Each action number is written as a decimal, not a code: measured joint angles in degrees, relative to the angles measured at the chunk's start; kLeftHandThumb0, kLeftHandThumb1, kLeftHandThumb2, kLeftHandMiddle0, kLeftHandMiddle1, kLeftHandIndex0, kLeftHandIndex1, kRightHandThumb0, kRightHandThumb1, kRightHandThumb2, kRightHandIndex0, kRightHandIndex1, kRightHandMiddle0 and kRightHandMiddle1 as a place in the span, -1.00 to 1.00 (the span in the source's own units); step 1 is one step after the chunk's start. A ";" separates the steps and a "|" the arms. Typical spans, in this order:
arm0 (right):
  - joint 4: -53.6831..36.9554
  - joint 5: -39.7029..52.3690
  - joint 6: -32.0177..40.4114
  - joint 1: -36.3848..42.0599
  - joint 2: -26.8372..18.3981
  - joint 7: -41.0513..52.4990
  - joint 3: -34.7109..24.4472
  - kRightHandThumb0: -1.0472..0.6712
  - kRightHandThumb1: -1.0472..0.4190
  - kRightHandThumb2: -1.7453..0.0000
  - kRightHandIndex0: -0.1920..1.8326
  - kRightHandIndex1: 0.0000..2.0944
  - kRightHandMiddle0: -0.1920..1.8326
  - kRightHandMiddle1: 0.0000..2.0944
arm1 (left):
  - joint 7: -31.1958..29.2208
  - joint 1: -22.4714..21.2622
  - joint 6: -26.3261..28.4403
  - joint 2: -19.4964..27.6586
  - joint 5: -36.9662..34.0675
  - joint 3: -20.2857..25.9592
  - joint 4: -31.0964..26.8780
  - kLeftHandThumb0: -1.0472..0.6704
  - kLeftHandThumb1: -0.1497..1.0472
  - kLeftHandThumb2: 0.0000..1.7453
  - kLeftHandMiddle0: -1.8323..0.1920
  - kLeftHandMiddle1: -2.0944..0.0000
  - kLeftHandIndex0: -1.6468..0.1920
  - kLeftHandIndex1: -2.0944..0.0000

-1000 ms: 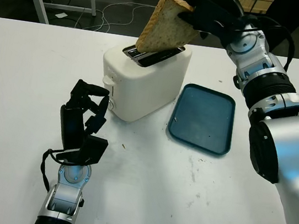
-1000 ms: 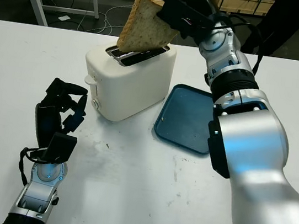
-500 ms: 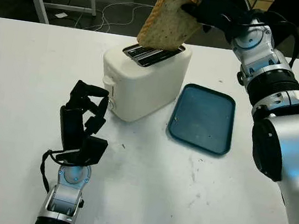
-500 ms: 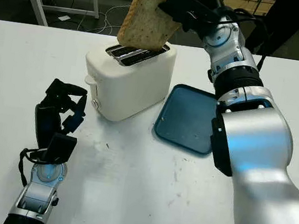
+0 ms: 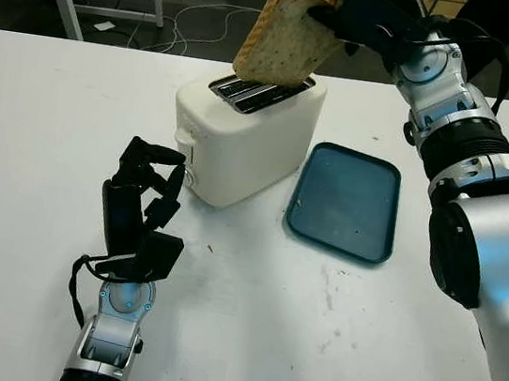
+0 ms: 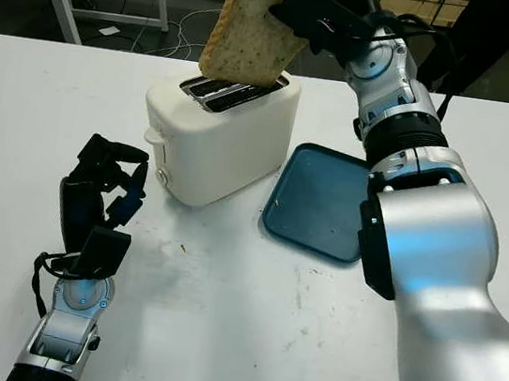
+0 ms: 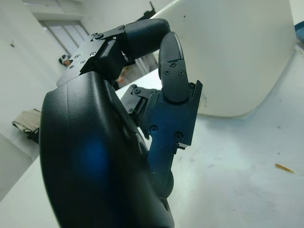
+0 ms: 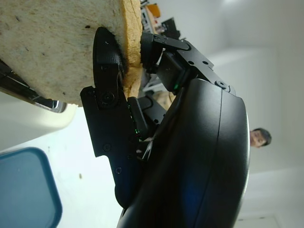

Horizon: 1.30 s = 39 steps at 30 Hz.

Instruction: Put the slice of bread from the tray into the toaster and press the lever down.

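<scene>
A white toaster stands on a white bench. Above the toaster's slots, the robot's right hand holds a slice of bread tilted in the air, its fingers clamped on one edge, the bread's lower edge just over the slots and not inside them. Just beside the toaster lies a dark blue tray. In front of the toaster, the left hand stands apart from it, fingers curled, holding nothing.
</scene>
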 measured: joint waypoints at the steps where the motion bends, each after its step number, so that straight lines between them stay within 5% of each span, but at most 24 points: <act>1: 0.00 -0.14 0.07 0.00 0.11 -0.01 0.29 -0.30 -0.83 0.58 0.13 0.67 -0.08 0.67 | 0.00 0.00 0.00 0.00 0.00 0.00 0.00 -0.33 0.79 -0.56 0.08 -0.67 0.17 -0.51; 29: 0.29 -5.81 2.59 0.79 1.35 -2.45 5.50 -0.28 -0.83 0.56 0.16 0.67 -0.08 0.67 | 0.00 0.12 -0.19 -0.10 -0.01 0.04 -0.34 -0.34 0.79 -0.55 0.08 -0.67 0.17 -0.51; 39: 0.29 -10.93 -1.47 0.78 -0.77 -7.61 10.10 -0.32 -0.83 0.56 0.17 0.67 -0.08 0.67 | -0.02 0.12 -0.19 -0.12 -0.03 0.05 -0.33 -0.34 0.79 -0.55 0.08 -0.67 0.17 -0.50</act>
